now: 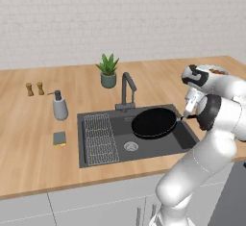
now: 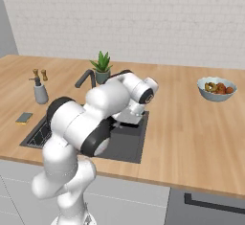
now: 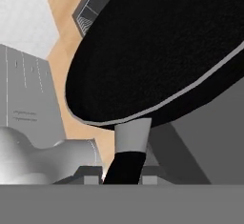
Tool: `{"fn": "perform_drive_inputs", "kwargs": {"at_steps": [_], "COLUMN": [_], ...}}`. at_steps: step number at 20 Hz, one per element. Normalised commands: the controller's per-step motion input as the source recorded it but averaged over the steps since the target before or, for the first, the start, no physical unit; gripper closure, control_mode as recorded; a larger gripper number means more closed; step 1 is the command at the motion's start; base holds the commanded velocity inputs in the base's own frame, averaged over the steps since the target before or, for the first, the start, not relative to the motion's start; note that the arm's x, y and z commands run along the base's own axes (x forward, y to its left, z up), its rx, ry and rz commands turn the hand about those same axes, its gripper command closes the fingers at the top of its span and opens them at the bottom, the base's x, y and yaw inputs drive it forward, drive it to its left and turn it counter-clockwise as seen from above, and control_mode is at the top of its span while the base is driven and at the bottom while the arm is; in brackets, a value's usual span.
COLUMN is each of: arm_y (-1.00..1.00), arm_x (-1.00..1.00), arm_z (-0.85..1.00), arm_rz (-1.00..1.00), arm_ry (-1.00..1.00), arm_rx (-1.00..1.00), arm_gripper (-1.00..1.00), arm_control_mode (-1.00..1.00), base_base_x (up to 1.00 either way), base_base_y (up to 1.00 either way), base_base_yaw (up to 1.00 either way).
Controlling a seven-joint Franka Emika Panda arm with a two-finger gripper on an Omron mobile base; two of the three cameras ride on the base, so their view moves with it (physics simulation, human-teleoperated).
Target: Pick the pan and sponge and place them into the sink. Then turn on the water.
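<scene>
The black pan (image 1: 153,122) hangs tilted over the right half of the sink (image 1: 144,155), a little above the basin floor. My gripper (image 1: 185,117) is shut on its short dark handle at the pan's right side. In the hand view the handle (image 3: 125,166) runs up between my fingertips (image 3: 90,174) to the pan's outer side (image 3: 162,51). The sponge (image 1: 59,138), grey-green over yellow, lies on the counter left of the sink, also in the right base view as the sponge (image 2: 24,118). The dark faucet (image 1: 127,91) stands behind the basin with no water running.
A wire rack (image 1: 100,137) fills the sink's left part, with the drain (image 1: 130,146) beside it. A soap dispenser (image 1: 59,106), two shakers (image 1: 34,89) and a potted plant (image 1: 108,70) stand on the counter behind. A fruit bowl (image 2: 217,88) sits far right.
</scene>
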Motion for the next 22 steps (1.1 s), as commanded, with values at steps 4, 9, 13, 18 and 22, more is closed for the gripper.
{"fn": "perform_drive_inputs", "kwargs": {"at_steps": [4,9,13,18,22], "arm_y": [0.23,0.23,0.25,0.26,0.18], "arm_x": [0.00,0.00,0.00,0.01,0.04], "arm_z": [-0.11,-0.06,-0.14,-0.15,-0.15], "arm_rz": [0.01,0.00,0.00,0.02,0.05], "arm_ry": [-0.16,-0.23,-0.26,-0.22,-0.13], "arm_rx": [-0.14,-0.13,-0.11,-0.08,-0.03], "arm_gripper": [1.00,1.00,1.00,1.00,1.00], "arm_control_mode": [-1.00,-1.00,-1.00,-1.00,-1.00], "base_base_x": [0.00,0.00,0.00,0.00,0.00], "base_base_y": [0.00,0.00,0.00,0.00,0.00], "base_base_yaw": [0.00,0.00,0.00,0.00,0.00]}}
